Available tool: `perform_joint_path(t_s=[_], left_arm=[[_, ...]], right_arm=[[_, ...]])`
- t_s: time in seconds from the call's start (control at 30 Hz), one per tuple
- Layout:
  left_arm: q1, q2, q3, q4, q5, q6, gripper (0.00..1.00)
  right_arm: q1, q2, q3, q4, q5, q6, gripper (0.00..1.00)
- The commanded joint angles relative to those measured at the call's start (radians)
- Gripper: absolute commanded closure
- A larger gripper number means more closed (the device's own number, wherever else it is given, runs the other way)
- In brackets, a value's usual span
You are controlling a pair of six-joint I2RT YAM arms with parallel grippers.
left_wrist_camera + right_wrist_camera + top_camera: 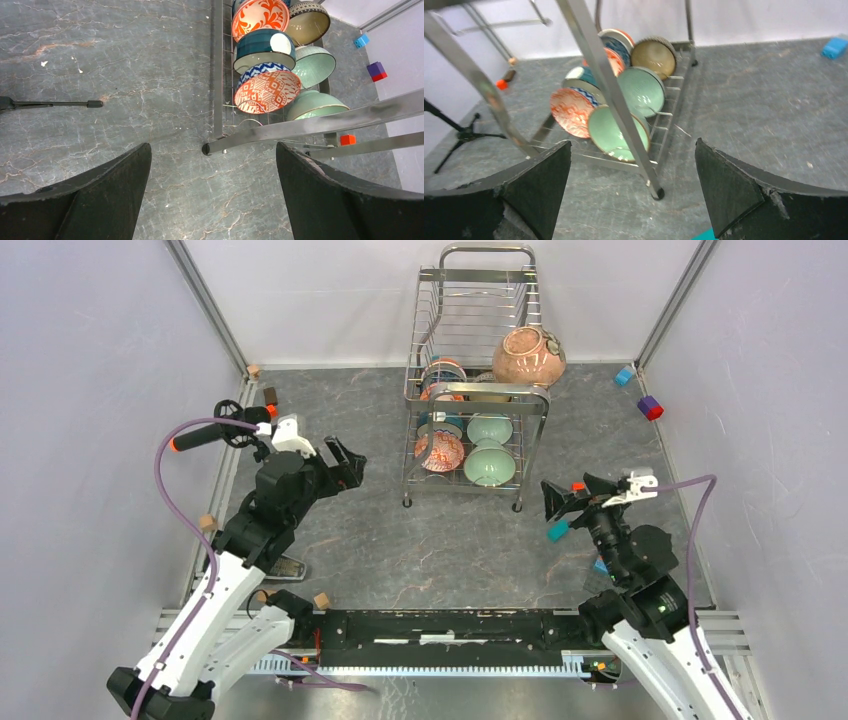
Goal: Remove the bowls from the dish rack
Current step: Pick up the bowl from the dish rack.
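The chrome wire dish rack (478, 388) stands at the middle back. Its lower tier holds a red/orange patterned bowl (440, 452), a dark blue bowl (446, 425) and two pale green bowls (490, 464). The upper tier holds a large pink speckled bowl (528, 355). My left gripper (345, 468) is open and empty, left of the rack. My right gripper (560, 502) is open and empty, at the rack's front right. The left wrist view shows the patterned bowl (267, 90) beyond the open gripper (212, 170). The right wrist view shows a green bowl (616, 132) behind a rack leg (619, 100), beyond the open gripper (634, 170).
A blue block (624, 375) and a purple-and-red block (650, 407) lie at the back right. A teal block (557, 531) lies by my right gripper. Wooden cubes (322, 600) sit near the front left. A small black tripod (464, 134) stands left of the rack. Walls enclose three sides.
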Motion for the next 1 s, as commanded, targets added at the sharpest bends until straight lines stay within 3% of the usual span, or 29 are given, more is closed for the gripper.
perform_joint_path(t_s=[0.0,0.2,0.43,0.63,0.77,0.83,0.97], left_arm=[[-0.004,-0.028,0.001,0.043,0.007,0.034,0.00],[-0.005,-0.086,-0.045,0.121,0.052,0.069,0.00],[-0.005,-0.136,-0.096,0.296,0.078,0.085,0.00],[-0.006,-0.066,0.020,0.240,0.032,0.114,0.00],[-0.005,-0.056,0.013,0.247,-0.007,0.124,0.00],[-0.006,-0.070,-0.028,0.291,-0.008,0.123,0.00],[-0.004,-0.099,-0.097,0.344,-0.025,0.132,0.00]], right_arm=[[0.003,0.036,0.161,0.054,-0.120,-0.018,0.02],[0.011,0.156,0.377,0.095,-0.176,0.031,0.02],[0.012,0.378,0.610,0.113,-0.079,0.083,0.02],[0.010,0.529,0.733,0.152,0.011,0.125,0.02],[-0.011,0.586,0.751,0.233,0.053,0.150,0.03],[-0.077,0.614,0.758,0.263,-0.022,0.203,0.04],[-0.320,0.670,0.699,0.363,-0.315,0.432,0.05]])
